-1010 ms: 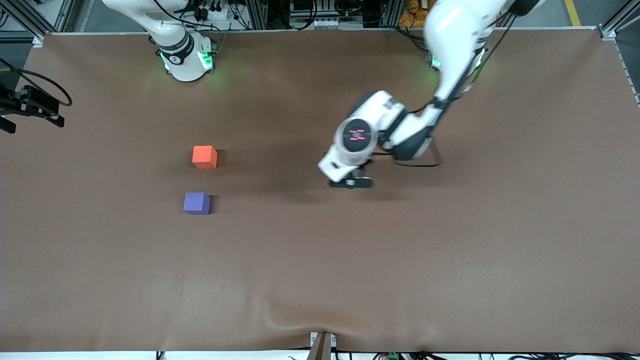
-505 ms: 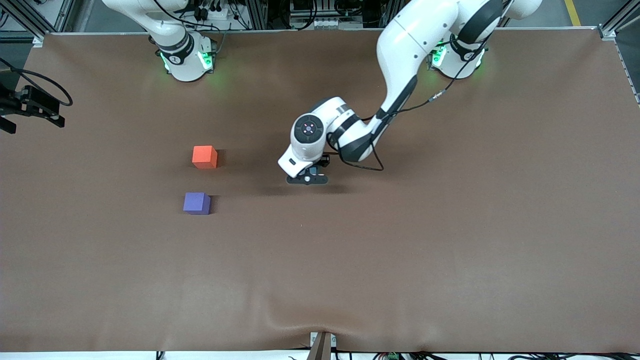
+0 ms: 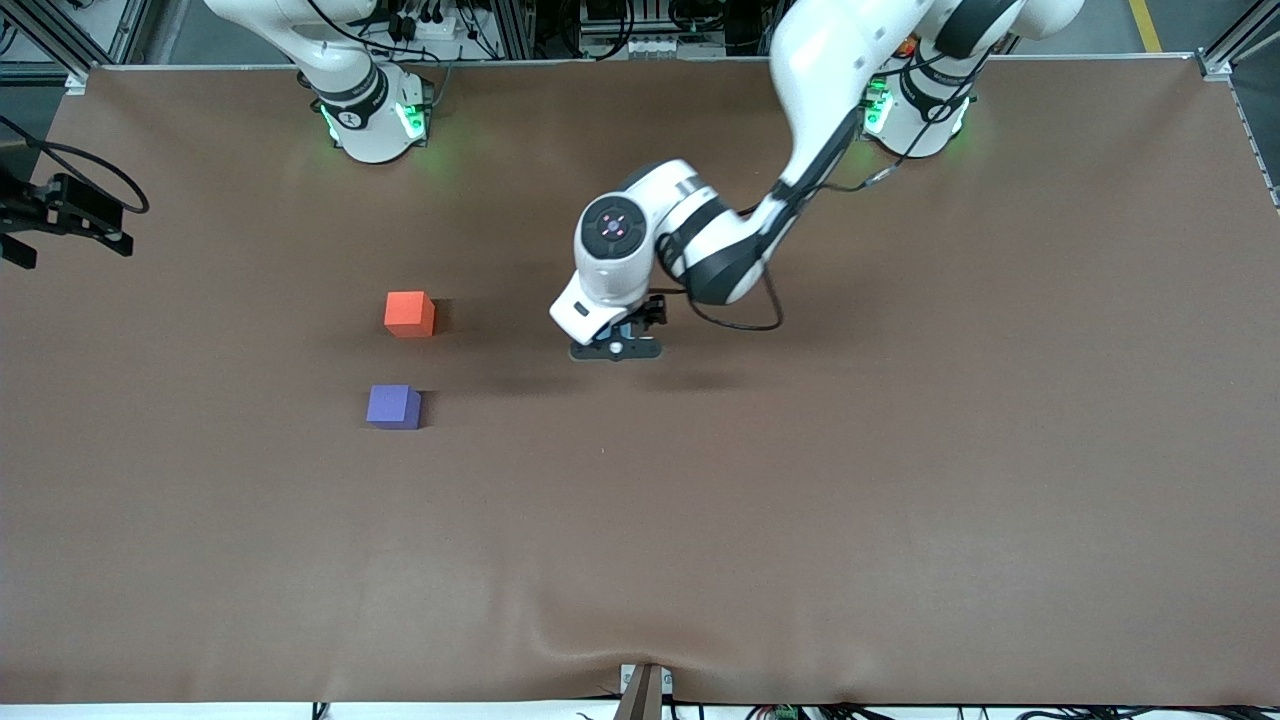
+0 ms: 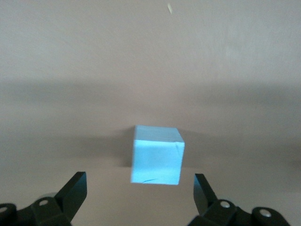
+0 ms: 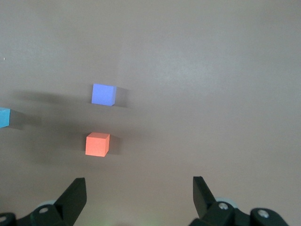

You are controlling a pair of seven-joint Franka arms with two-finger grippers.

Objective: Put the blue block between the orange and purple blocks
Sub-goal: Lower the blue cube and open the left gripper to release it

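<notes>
Left gripper (image 4: 136,188) above blue block (image 4: 156,155), jaws apart, block on brown table (image 3: 800,500) mid-table. Orange block (image 3: 409,313), purple block (image 3: 393,406) toward right arm's end. Right gripper (image 5: 136,188) waiting, jaws apart.

blue block (image 4: 156,161): light sky-blue, plain, matte | orange block (image 3: 409,314): bright orange-red, unpatterned | purple block (image 3: 393,407): violet-purple, unpatterned | table (image 3: 900,480): covered in plain brown | left gripper (image 4: 138,197): fingers seen black | right gripper (image 5: 139,200): fingers seen black | arms: white with black joints, green lights noted at bases
</notes>
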